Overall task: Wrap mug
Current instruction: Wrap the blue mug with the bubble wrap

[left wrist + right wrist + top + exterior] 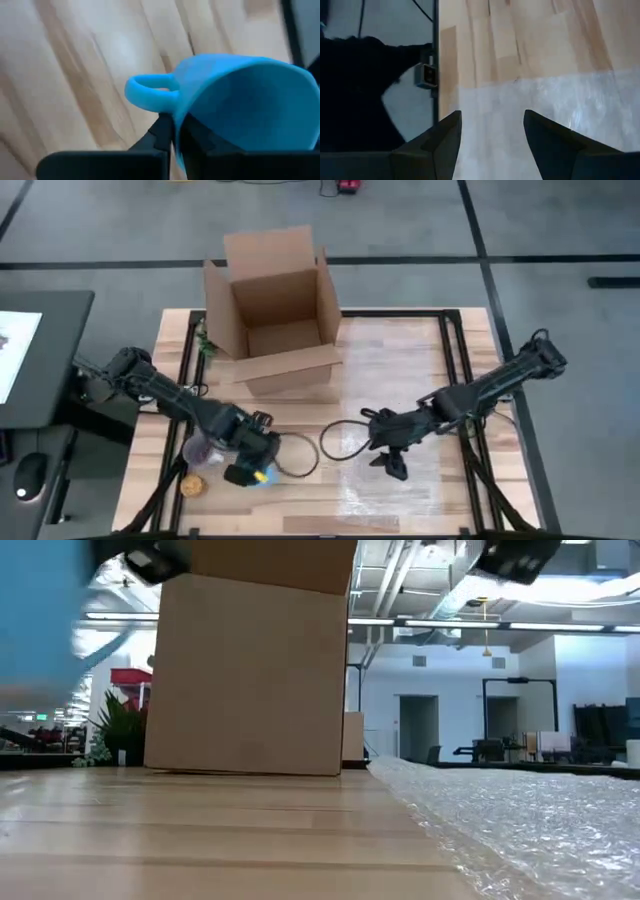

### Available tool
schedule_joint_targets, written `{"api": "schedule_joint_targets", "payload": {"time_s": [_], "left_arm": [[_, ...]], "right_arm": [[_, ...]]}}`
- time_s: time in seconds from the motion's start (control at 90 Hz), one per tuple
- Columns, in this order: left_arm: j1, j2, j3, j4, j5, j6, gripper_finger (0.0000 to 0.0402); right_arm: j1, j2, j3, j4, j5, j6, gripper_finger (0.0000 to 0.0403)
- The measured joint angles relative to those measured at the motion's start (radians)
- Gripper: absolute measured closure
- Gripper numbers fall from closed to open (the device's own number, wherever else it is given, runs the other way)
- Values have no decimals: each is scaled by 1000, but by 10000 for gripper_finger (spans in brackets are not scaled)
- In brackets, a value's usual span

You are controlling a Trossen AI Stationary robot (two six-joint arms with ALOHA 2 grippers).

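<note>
A blue mug (240,100) is in my left gripper (250,468), near the table's front left; its handle (149,93) sticks out sideways and its mouth faces the wrist camera. In the low view the mug (40,610) shows large at the upper left, above the tabletop. A sheet of bubble wrap (400,410) lies flat on the table's right half. My right gripper (492,135) hovers open over the sheet's near part, with nothing between its fingers. My left gripper holds the mug by its rim wall (176,125), right beside the handle. One finger (197,142) is inside the mug and one finger (160,132) is outside. The mug is tilted on its side and clear of the table.
An open cardboard box (275,310) stands at the table's far middle, with a small green plant (207,340) to its left. A purple cup (198,450) and a brown round thing (193,485) sit at the front left. Black cable loops (345,440) lie between the arms.
</note>
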State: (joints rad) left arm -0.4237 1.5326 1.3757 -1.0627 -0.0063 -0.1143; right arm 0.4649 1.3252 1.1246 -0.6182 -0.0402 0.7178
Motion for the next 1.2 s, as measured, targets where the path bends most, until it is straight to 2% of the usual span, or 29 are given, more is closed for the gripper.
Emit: {"api": "schedule_joint_targets", "payload": {"time_s": [0.078,0.244,0.422,0.556,0.778,0.944,1.078,1.2], "left_arm": [[61,0,39,97,-16,41,401],[176,40,50,413,4,118,401],[227,197,57,725,35,141,401],[251,361,151,850,37,100,401],[268,618,467,736,33,98,401],[265,726,696,534,40,33,401],[268,763,796,365,-3,-31,401],[267,761,815,289,-92,-69,401]], "right_arm": [[37,-38,1,-78,13,79,201],[142,-56,0,-258,96,246,201],[283,-20,0,-371,170,455,208],[382,-14,-1,-453,195,624,224],[521,-16,-1,-529,204,883,255],[571,-15,-1,-532,237,989,271],[581,-15,-1,-531,281,1020,275],[571,-15,-1,-532,298,1020,275]]}}
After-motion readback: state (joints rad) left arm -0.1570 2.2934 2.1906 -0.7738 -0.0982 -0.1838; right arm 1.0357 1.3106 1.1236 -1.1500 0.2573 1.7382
